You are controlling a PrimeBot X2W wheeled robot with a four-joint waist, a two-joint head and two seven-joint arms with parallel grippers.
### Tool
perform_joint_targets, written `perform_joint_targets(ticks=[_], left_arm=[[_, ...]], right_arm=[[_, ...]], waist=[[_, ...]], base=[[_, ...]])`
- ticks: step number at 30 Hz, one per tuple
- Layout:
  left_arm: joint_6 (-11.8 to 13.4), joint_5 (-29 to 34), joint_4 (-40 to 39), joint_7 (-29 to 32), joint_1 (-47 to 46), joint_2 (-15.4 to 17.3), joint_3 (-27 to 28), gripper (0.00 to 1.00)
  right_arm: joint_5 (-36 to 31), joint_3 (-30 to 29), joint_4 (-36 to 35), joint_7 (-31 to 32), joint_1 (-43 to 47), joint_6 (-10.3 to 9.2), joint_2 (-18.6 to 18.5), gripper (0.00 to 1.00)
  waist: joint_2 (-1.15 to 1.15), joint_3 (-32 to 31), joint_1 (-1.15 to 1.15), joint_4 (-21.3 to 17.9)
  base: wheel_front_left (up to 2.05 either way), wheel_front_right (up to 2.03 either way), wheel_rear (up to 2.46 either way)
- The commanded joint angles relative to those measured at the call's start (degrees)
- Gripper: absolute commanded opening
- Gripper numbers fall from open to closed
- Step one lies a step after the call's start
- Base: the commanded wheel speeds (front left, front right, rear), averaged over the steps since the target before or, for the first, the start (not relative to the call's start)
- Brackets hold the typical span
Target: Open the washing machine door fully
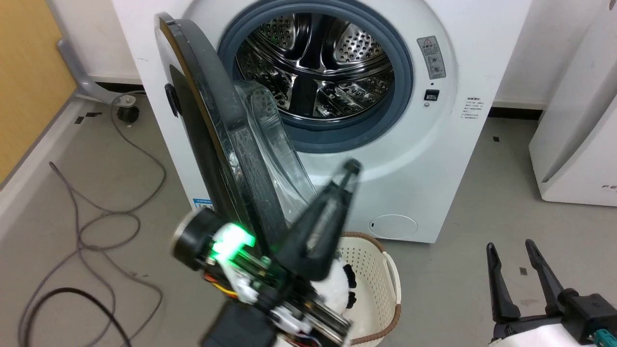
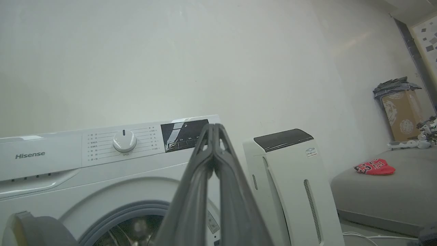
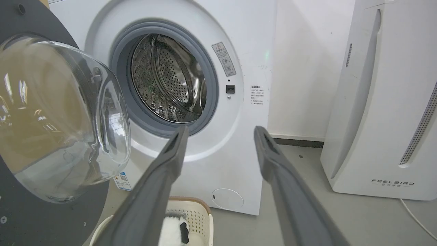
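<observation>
Door [image 1: 217,101] swung out from the machine [image 1: 434,144] — drum [image 1: 313,62] exposed.
Pressed together, the left hand [image 1: 352,167] is held beside the door's glass; the right hand [image 1: 511,248] is seen spread, well apart.

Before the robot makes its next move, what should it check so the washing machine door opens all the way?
1. The washing machine door is fully open: not ok, it stands out roughly edge-on from the washing machine.
2. The left gripper is empty: ok, its fingers are shut on nothing.
3. The left gripper touches the door: cannot tell, it is blurred.
4. The right gripper is out of the way: ok, open, low and apart from the door.
5. The basket is clear of the door's swing: cannot tell.
</observation>
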Motion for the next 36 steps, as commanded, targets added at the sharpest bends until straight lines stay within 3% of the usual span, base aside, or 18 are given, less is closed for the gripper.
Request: perform_joint_targets(ticks=[1,9,19,36], left_arm=[[-0.4,0.6,0.7,-0.2,0.8,0.1,-1.3,0.0],[-1.5,1.2,4.4,-0.2,4.2,0.6,-8.6,0.0],[-1.9,0.9,10.8,-0.2,8.2,2.4,-13.2,0.0],[2.5,-1.3,21.2,-0.2,10.8,2.7,-8.7,0.0]], right_arm=[[-0.2,0.1,0.2,-0.2,0.8,0.05,0.3,1.0],[-0.5,0.1,0.7,-0.2,0.9,0.05,0.3,1.0],[-1.1,0.3,1.0,-0.2,1.1,0.05,0.3,1.0],[-1.8,0.3,1.8,-0.2,0.9,0.05,0.3,1.0]], waist=[[0.0,-0.1,0.0,0.1],[0.0,-0.5,0.0,0.9],[0.0,0.1,0.0,2.2],[0.0,2.2,0.0,4.4]], base=[[0.0,0.0,0.0],[0.0,0.0,0.0],[0.0,0.0,0.0],[0.0,0.0,0.0]])
